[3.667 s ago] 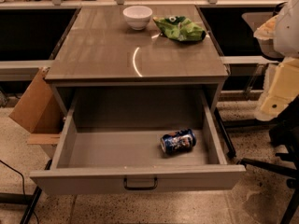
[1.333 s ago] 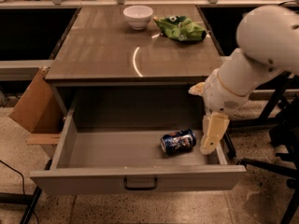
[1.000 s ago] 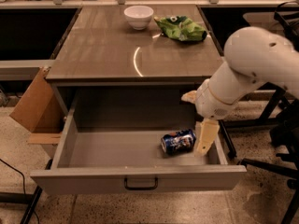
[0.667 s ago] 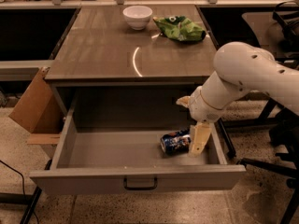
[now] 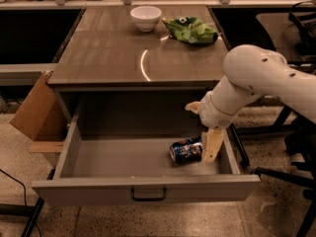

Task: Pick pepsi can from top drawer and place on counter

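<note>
Camera view: pepsi can (image 5: 186, 150) lies sideways in the top drawer (image 5: 143, 189); gripper (image 5: 201, 132) hangs just beside it, jaws apart. Likely light, slick, dentable: clasp gently across the barrel.

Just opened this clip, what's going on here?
A robot arm reaches down into the open top drawer, with its claw close beside the right end of the pepsi can. I cannot tell whether they touch. The can lies on its side on the drawer floor near the right wall and is not yet lifted. The counter above, where the can should go, holds a white bowl and a green snack bag at the back.
</note>
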You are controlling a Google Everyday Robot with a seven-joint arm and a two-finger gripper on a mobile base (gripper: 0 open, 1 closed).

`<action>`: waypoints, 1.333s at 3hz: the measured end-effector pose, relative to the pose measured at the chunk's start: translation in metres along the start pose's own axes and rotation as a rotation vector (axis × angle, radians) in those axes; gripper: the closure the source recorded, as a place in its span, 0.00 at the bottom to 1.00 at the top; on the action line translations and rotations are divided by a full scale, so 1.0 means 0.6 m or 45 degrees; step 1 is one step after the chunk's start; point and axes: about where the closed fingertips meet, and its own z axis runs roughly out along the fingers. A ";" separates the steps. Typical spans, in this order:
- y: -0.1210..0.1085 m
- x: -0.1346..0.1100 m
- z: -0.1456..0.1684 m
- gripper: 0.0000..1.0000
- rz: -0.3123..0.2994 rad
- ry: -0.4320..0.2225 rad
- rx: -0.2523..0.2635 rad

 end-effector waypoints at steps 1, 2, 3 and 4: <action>-0.018 0.019 0.021 0.00 -0.093 0.014 -0.018; -0.043 0.031 0.055 0.00 -0.203 0.039 -0.012; -0.049 0.040 0.085 0.00 -0.222 0.087 -0.014; -0.048 0.048 0.121 0.00 -0.228 0.152 -0.028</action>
